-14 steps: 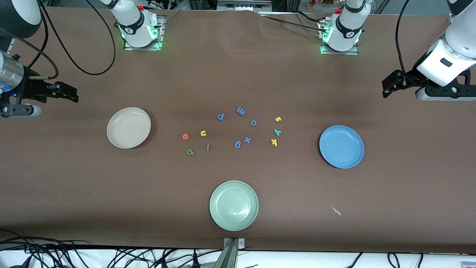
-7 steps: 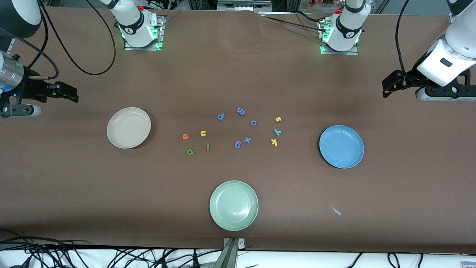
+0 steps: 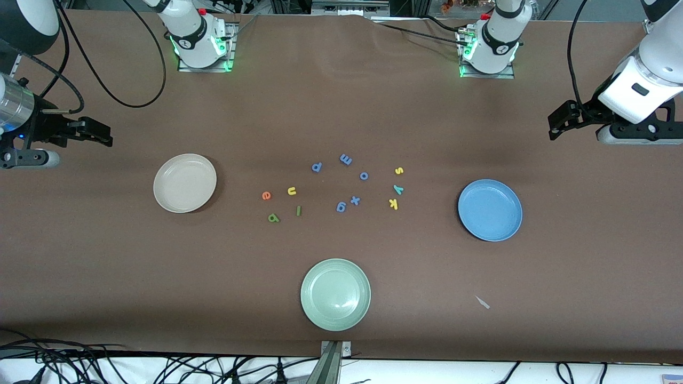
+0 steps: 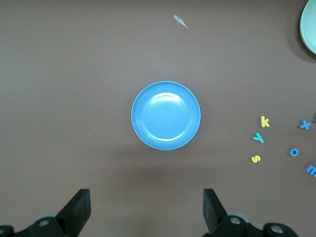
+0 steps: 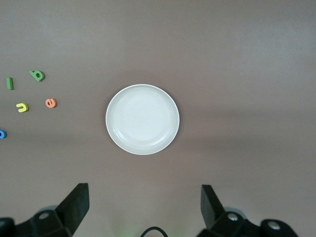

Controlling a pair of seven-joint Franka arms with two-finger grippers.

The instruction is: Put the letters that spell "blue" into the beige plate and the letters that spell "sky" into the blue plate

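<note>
Front view: on a matte brown table (image 3: 106, 256), small foam letters lie loose between three round, shallow, raised-rim plates. The green b (image 3: 274, 217), bar-like green l (image 3: 299, 211), yellow u (image 3: 292, 191) and orange e (image 3: 266, 196) cluster toward the right arm's end, near the smooth beige plate (image 3: 184, 183) but apart from it. The yellow s (image 3: 399, 170), teal y (image 3: 398, 189) and yellow k (image 3: 394, 204) line up beside the glossy blue plate (image 3: 490, 209), toward the left arm's end. Blue letters (image 3: 341, 206) lie between the two groups; a pale green plate (image 3: 335, 294) sits nearest the camera. The right gripper (image 3: 101, 135) and left gripper (image 3: 555, 128) hang over bare table at opposite ends, each well apart from every letter, both arms waiting.

Left wrist view: the left gripper's black fingers (image 4: 79, 212) stand wide apart, holding nothing, with the blue plate (image 4: 166, 115) centred between them lower down on the table. The s (image 4: 256, 158), y (image 4: 258, 138) and k (image 4: 265, 121) lie off beside the plate.

Right wrist view: the right gripper's fingers (image 5: 76, 202) are likewise spread wide and empty, framing the beige plate (image 5: 142, 119). The b (image 5: 37, 75), l (image 5: 9, 83), u (image 5: 22, 107) and e (image 5: 50, 102) lie off beside the plate.
</note>
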